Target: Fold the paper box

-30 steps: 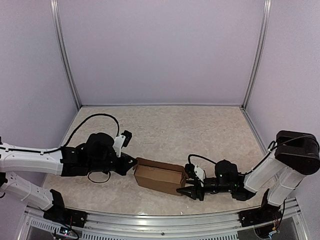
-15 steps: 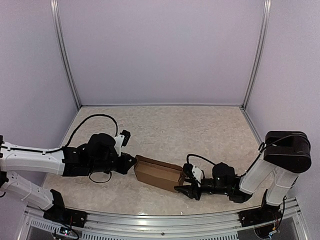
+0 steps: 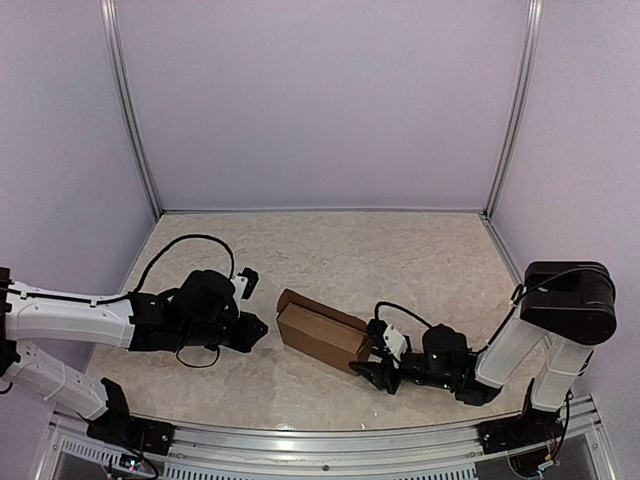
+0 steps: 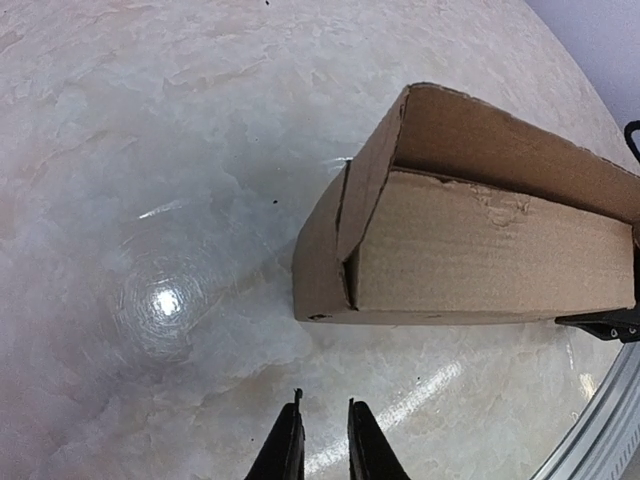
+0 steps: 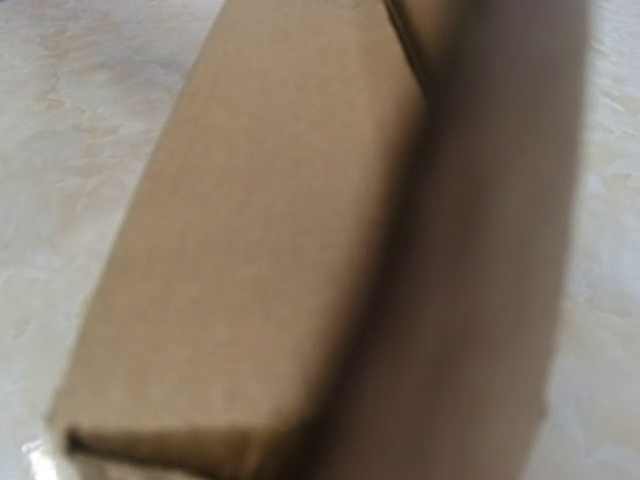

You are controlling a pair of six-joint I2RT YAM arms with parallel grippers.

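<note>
Work surface: a pale, marble-patterned table top (image 3: 420,260), enclosed by lavender walls (image 3: 320,100); a metal rail (image 3: 330,440) runs along the near edge.
Task object: a plain brown corrugated-cardboard paper box (image 3: 322,333), oblong and unmarked.
Object location: the paper box lies on the table top near the front, between the two grippers. It is set at an angle, with its left end farther from the rail than its right end.
Object condition: in the left wrist view the box is assembled into a shallow oblong. The left end is closed by overlapping flaps with a visible seam. A panel along the far long side stands above the top face. A small scuffed patch is seen on the top face.
Left gripper (image 4: 324,410): held low over the table, just left of the box's left end and clear of it. The fingers are parted by only a narrow slit, and nothing is held between them.
Right gripper (image 3: 366,370): positioned at the right end of the box. The jaws are held partly apart around that end, and a dark finger (image 4: 603,325) is seen against the near lower edge.
Right wrist view: filled by the blurred top and side of the box; the fingers are not shown there.
</note>
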